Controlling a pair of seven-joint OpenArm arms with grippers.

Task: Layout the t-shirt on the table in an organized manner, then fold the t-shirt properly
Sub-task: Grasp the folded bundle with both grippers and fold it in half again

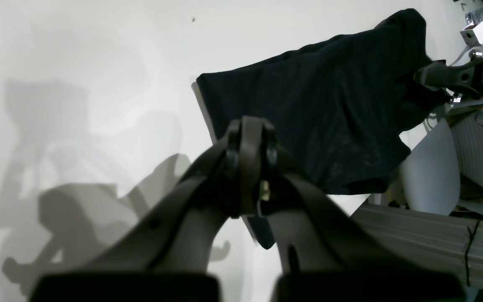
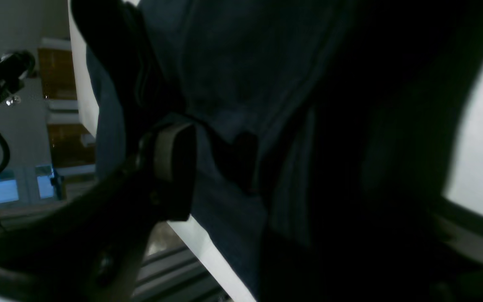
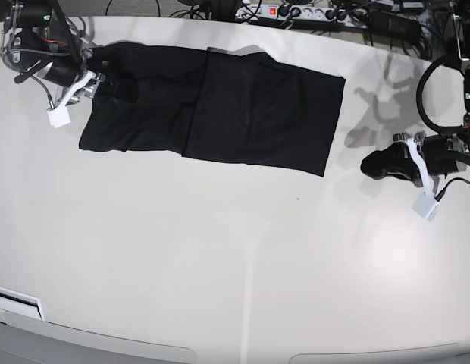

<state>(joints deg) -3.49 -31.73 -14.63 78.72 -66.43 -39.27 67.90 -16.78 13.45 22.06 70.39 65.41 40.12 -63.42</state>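
My right tool (image 3: 98, 68) straddles the t-shirt's (image 3: 220, 106) limp sleeve edge, jaws apart; left tool (image 3: 371, 164) closed, empty, beside it above the worktop (image 3: 235, 265).

One plain black soft-fabric t-shirt (image 3: 212, 106) lies on one glossy off-white tabletop (image 3: 235, 258), with two black robot grippers, the left gripper (image 3: 371, 163) and the right gripper (image 3: 98, 57), and one white power strip (image 3: 284, 13).
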